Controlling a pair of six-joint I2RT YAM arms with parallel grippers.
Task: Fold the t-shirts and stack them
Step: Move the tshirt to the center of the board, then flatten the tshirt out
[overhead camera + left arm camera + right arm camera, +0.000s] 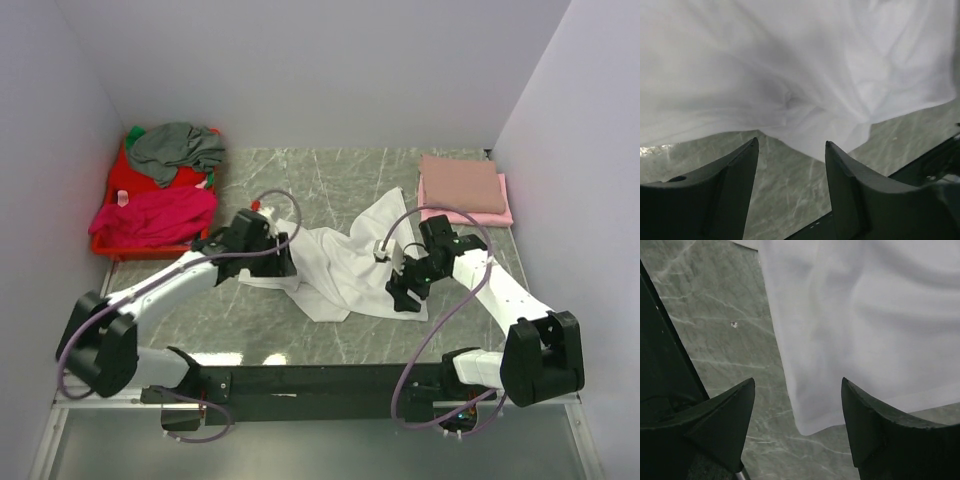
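Grey-green marble table [330, 170], white walls all round. Pink tees [462, 188] were seen folded & stacked at far right. A grey tee [178, 150] & a magenta tee [155, 215] lay unfolded in the red basket [100, 245], far left. The white tee [345, 265] was spread crumpled at centre, not yet folded. The left gripper [791, 145] & right gripper [797, 382] were held wide open at its near edges, w/ nothing grasped.

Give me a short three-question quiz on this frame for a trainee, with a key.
1. True or false: the left gripper and the right gripper are both open.
2. What colour is the t-shirt lying crumpled between the arms? A) white B) black C) yellow
3. Fill in: the folded pink t-shirts sit at the far ____ corner of the table.
Key: 1 true; 2 A; 3 right.
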